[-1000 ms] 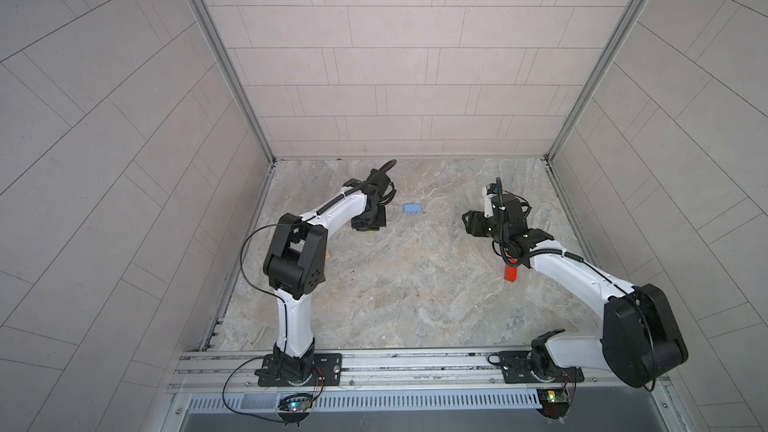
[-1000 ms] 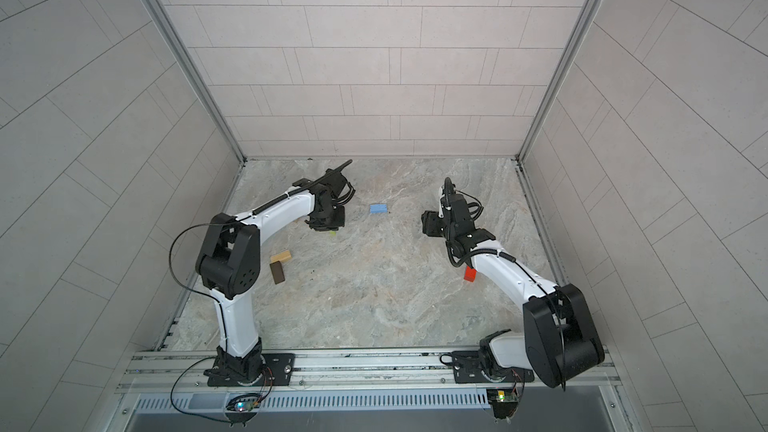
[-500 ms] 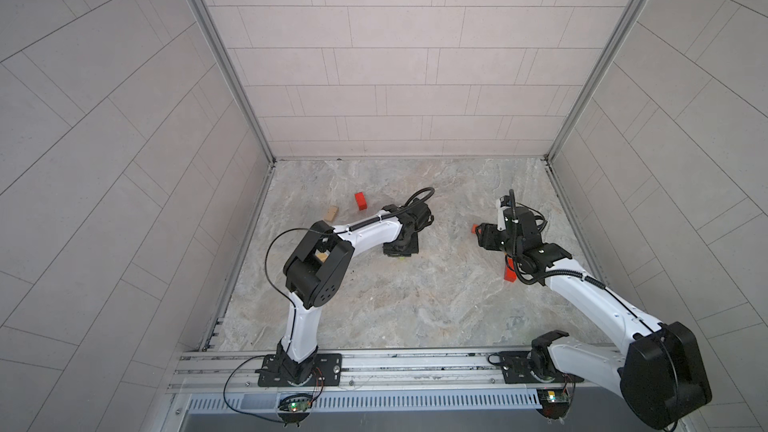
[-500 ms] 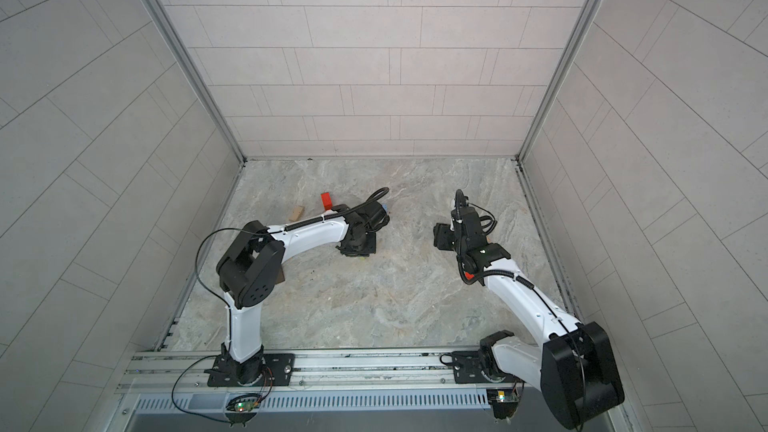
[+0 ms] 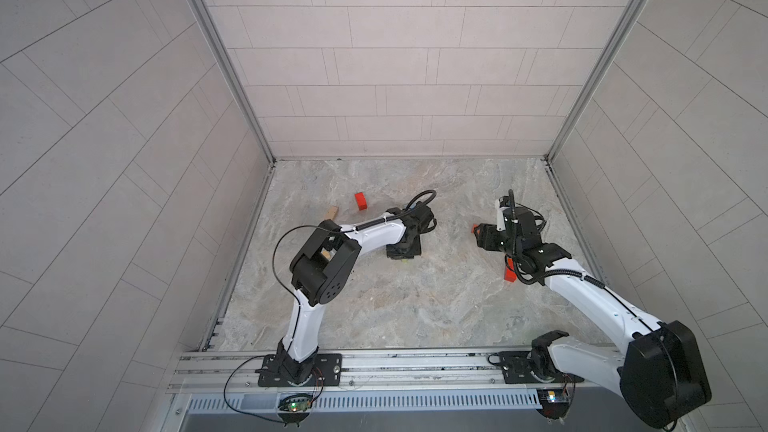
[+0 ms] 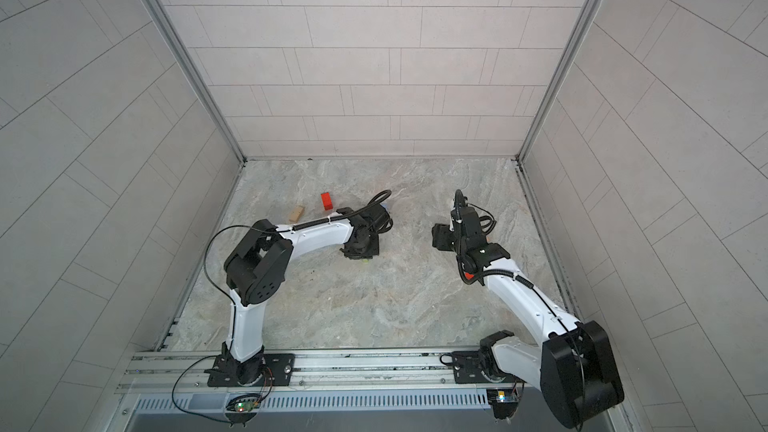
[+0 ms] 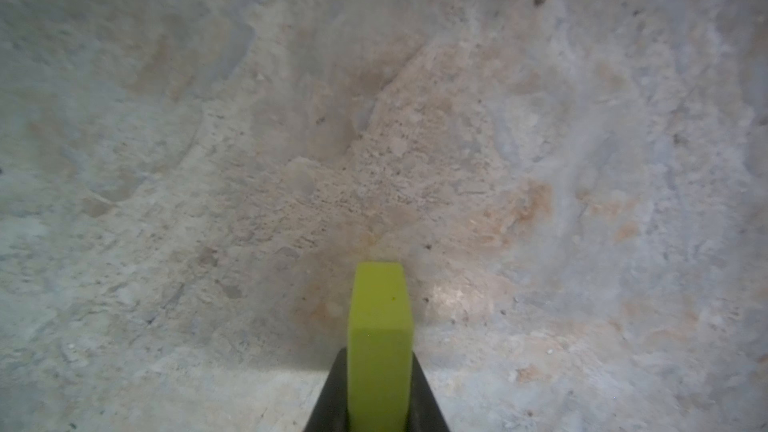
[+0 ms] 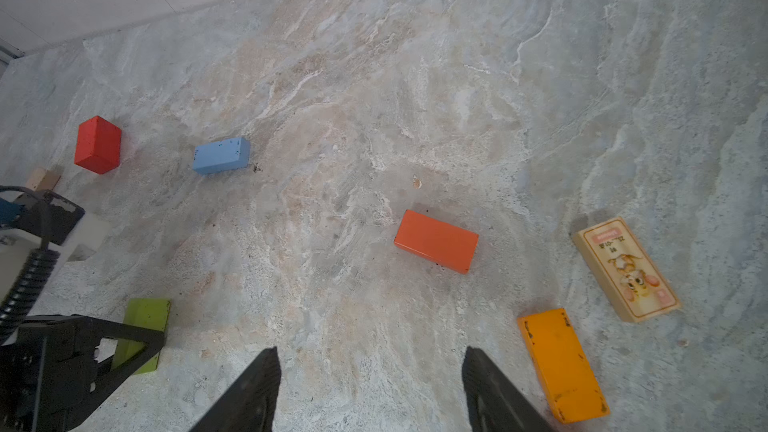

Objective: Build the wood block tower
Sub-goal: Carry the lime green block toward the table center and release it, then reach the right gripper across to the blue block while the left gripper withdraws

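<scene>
My left gripper is shut on a lime green wood block, which is held level low over the marble floor. It shows near the middle in both top views. My right gripper hangs open over bare floor, right of centre in a top view. The right wrist view shows loose blocks lying singly: red, light blue, orange-red, orange, a printed tan one, and the held green one. No tower is in view.
In a top view a red block and a tan block lie behind the left arm. Another red block lies partly under the right forearm. Tiled walls close in the marble floor on three sides.
My left gripper has moved from the back left toward the middle and nearer, carrying the green block. My right gripper has shifted slightly nearer and to the right.
</scene>
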`<state>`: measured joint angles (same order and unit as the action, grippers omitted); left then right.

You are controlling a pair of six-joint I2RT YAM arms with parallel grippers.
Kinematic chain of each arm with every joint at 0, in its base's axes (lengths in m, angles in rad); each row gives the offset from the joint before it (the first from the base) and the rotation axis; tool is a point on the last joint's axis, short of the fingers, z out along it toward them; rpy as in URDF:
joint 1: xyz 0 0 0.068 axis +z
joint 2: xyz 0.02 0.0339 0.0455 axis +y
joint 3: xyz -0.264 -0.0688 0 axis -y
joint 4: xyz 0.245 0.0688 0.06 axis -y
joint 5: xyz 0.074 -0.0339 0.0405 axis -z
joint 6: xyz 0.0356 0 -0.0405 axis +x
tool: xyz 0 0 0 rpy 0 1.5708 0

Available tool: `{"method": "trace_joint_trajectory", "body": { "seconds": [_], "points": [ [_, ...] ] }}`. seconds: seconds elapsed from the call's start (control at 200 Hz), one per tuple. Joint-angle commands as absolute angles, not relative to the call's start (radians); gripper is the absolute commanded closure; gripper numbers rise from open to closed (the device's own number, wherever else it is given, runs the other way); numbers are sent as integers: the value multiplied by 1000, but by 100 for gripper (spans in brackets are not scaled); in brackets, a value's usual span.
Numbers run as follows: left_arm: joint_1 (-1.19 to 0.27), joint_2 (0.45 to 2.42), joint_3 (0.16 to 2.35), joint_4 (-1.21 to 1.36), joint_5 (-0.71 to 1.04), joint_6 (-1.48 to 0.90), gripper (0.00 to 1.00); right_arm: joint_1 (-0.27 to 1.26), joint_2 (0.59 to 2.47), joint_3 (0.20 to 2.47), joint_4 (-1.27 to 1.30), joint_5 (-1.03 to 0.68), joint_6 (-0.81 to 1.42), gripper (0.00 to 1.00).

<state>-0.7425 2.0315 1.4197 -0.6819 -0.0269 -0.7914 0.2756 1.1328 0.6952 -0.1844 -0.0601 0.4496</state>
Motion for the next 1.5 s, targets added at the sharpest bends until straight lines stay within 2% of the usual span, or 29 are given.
{"method": "trace_joint_trajectory", "body": {
  "seconds": [0.0, 0.07, 0.14, 0.18, 0.345, 0.6, 0.846, 1.071, 1.126, 1.191, 1.356, 1.496],
  "points": [
    [-748, 2052, 1430, -689, -39, -797, 70, 275, 1129, 680, -184, -60, 448, 27],
    [-749, 2041, 1430, -690, -35, -791, 58, 275, 1126, 681, -185, -67, 436, 24],
    [-749, 2023, 1434, -696, -35, -779, 28, 275, 1120, 683, -183, -76, 419, 22],
    [-749, 2006, 1437, -704, -40, -771, 17, 275, 1120, 685, -183, -78, 411, 22],
    [-745, 1901, 1431, -722, -66, -736, 0, 273, 1151, 712, -192, -100, 376, 24],
    [-736, 1658, 1293, -690, -123, -674, 0, 288, 1307, 852, -277, -143, 312, 31],
    [-709, 1448, 1022, -553, -229, -660, 0, 354, 1550, 1132, -414, -209, 180, 22],
    [-668, 1298, 769, -353, -261, -675, 0, 399, 1844, 1418, -528, -300, 143, 22],
    [-664, 1261, 715, -307, -281, -681, 0, 410, 1907, 1487, -545, -318, 142, 28],
    [-663, 1219, 660, -259, -309, -679, 0, 419, 1987, 1577, -575, -339, 141, 50],
    [-634, 1123, 583, -224, -357, -654, 0, 422, 2186, 1861, -706, -358, 143, 99],
    [-620, 1066, 540, -194, -349, -669, 0, 422, 2319, 2046, -748, -363, 177, 100]
  ]
}}
